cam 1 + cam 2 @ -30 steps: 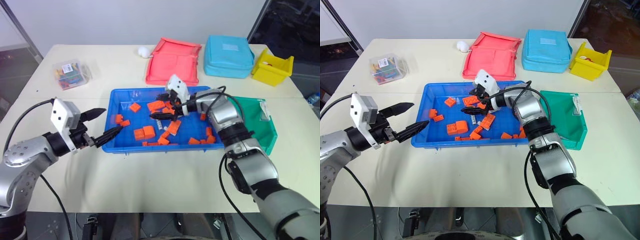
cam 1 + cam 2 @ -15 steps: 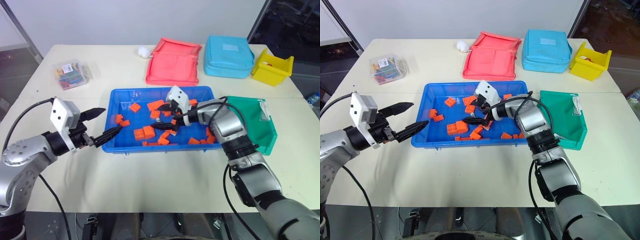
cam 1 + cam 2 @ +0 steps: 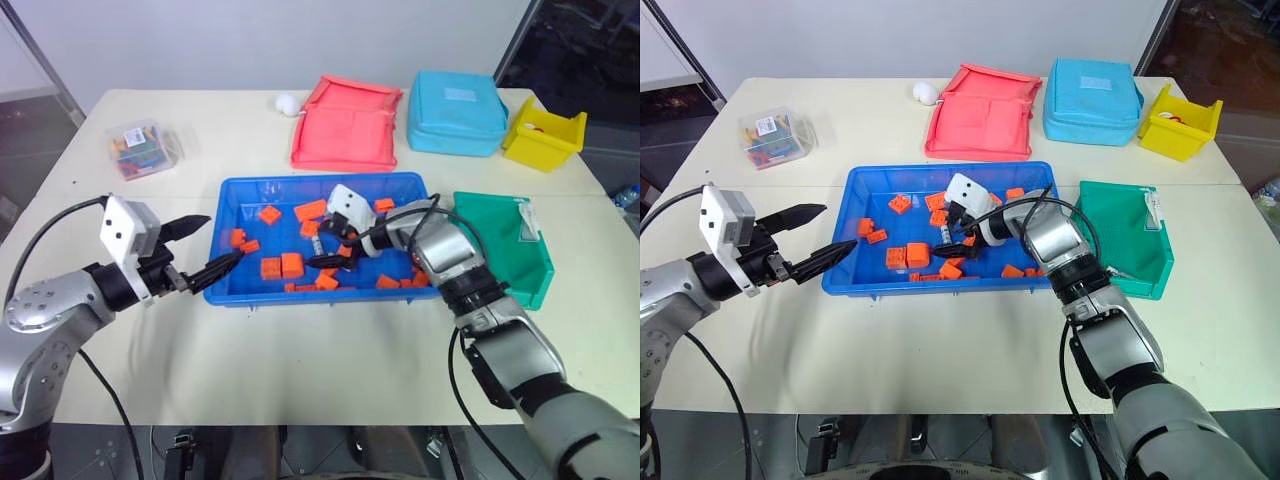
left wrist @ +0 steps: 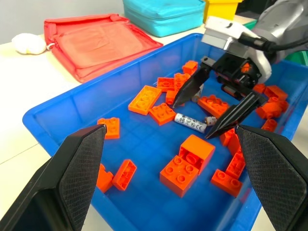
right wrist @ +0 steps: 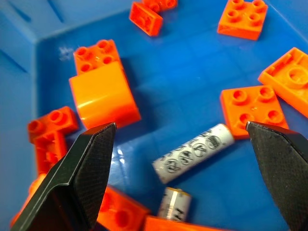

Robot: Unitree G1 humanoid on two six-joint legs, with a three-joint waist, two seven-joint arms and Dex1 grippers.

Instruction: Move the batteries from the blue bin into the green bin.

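Note:
The blue bin (image 3: pixel 240 200) sits mid-table with several orange blocks (image 3: pixel 283 266) scattered inside. A silver battery (image 4: pixel 190 122) lies on its floor among the blocks, and the right wrist view shows it (image 5: pixel 192 153) with a second battery (image 5: pixel 174 204) close beside it. My right gripper (image 3: pixel 322 250) is low inside the bin and open, one finger on each side of the first battery and not touching it. Outside the bin's left wall my left gripper (image 3: pixel 222 240) hangs open and holds nothing. The green bin (image 3: pixel 495 240) stands just right of the blue bin.
At the back of the table lie a red pouch (image 3: pixel 348 122), a light-blue pouch (image 3: pixel 457 112) and a yellow bin (image 3: pixel 545 130). A clear box of coloured pieces (image 3: pixel 143 148) is at the far left, with a white ball (image 3: pixel 287 102) near the red pouch.
My right gripper has sunk lower into the blue bin and come slightly nearer, staying open. The left gripper has not moved.

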